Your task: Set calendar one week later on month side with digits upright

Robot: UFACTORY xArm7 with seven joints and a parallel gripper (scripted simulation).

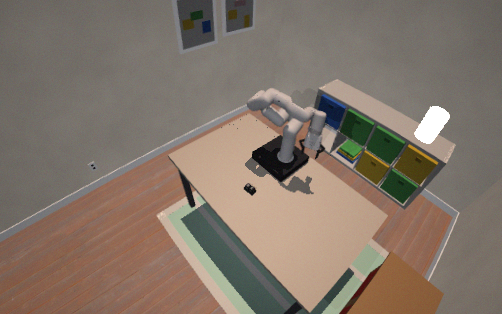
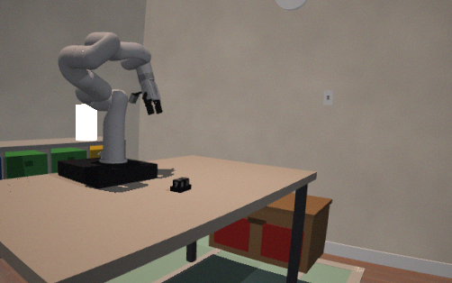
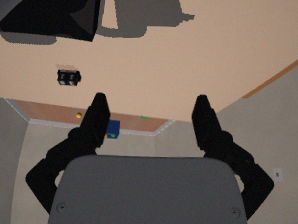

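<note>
— Well, where does the calendar (image 2: 181,185) sit?

— Low on the table (image 2: 216,180), a small dark tray with its two cubes side by side, out in front of the robot's black base (image 2: 108,171) and apart from it. From the wrist view it (image 3: 68,76) is a tiny dark block; the digits are too small to read.

— And the gripper (image 2: 153,107)?

— High above the table, well away from the calendar, tilted downward at the end of the folded white arm (image 2: 90,68). Its fingers are spread as wide as they go, with the table edge, floor, wall and a small blue object showing far off between them; it has hold of nothing.

— Does the tray lie flat?

— It appears to, resting on the table.
</note>
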